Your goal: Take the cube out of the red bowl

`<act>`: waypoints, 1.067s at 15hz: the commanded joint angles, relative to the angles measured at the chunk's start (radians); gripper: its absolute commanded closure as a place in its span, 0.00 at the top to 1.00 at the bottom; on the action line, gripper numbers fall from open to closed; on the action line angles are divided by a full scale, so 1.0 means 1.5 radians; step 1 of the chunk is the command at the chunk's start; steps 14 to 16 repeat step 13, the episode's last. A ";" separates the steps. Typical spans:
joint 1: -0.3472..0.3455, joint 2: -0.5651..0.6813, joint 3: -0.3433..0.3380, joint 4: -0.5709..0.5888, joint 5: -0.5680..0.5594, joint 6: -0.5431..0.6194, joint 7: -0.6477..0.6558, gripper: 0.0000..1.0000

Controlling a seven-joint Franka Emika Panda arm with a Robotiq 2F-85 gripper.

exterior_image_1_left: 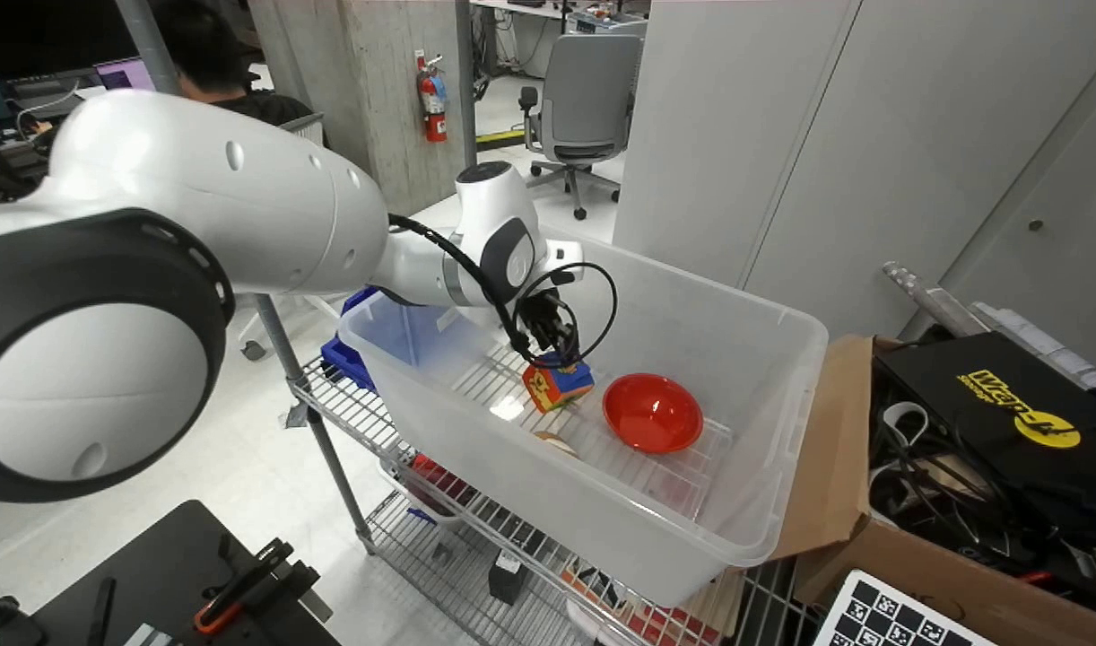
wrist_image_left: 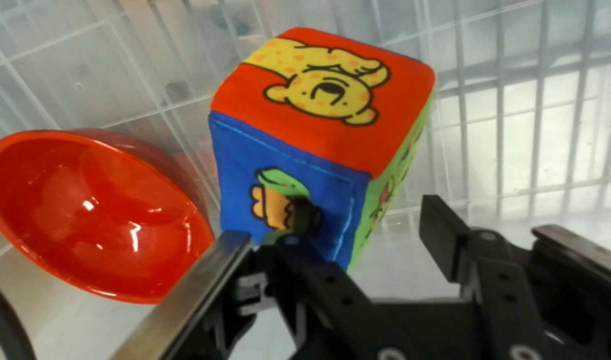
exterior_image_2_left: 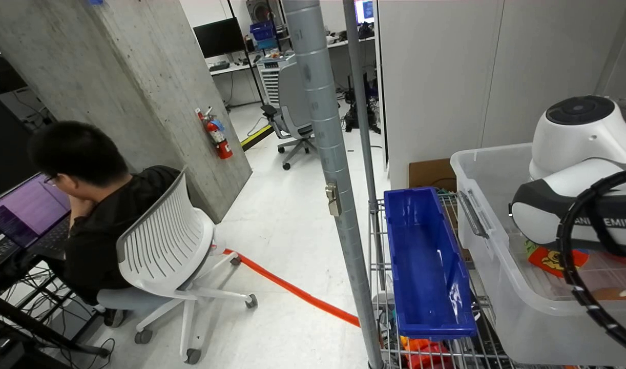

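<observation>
The cube (wrist_image_left: 325, 100) is a soft block with red, blue and green cartoon faces. It lies tilted, outside the red bowl (wrist_image_left: 95, 215), which is empty. In an exterior view the cube (exterior_image_1_left: 557, 381) and red bowl (exterior_image_1_left: 653, 413) sit side by side on the bin's floor. In an exterior view the cube (exterior_image_2_left: 551, 260) is partly hidden by the arm. My gripper (wrist_image_left: 373, 227) is open, its fingers wide apart, just above the cube. One finger overlaps the blue face; I cannot tell whether it touches. The gripper (exterior_image_1_left: 552, 332) also shows over the cube in an exterior view.
A large translucent bin (exterior_image_1_left: 548, 502) with high walls surrounds the cube, bowl and gripper. A tan rounded object (exterior_image_1_left: 555, 441) lies near the bin's near wall. A blue bin (exterior_image_2_left: 425, 266) stands beside it on the wire shelf. A cardboard box (exterior_image_1_left: 826, 449) abuts the bin.
</observation>
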 commanded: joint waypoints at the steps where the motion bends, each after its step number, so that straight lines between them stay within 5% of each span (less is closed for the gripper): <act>1: 0.000 -0.058 0.022 -0.078 0.018 0.035 -0.032 0.89; 3: 0.000 -0.088 0.031 -0.115 0.022 0.045 -0.042 1.00; 9: -0.004 -0.246 0.035 -0.281 0.050 0.022 -0.024 1.00; 10: 0.003 -0.159 0.029 -0.184 0.038 0.035 -0.024 1.00; 16: -0.003 -0.222 0.031 -0.250 0.040 0.026 -0.023 1.00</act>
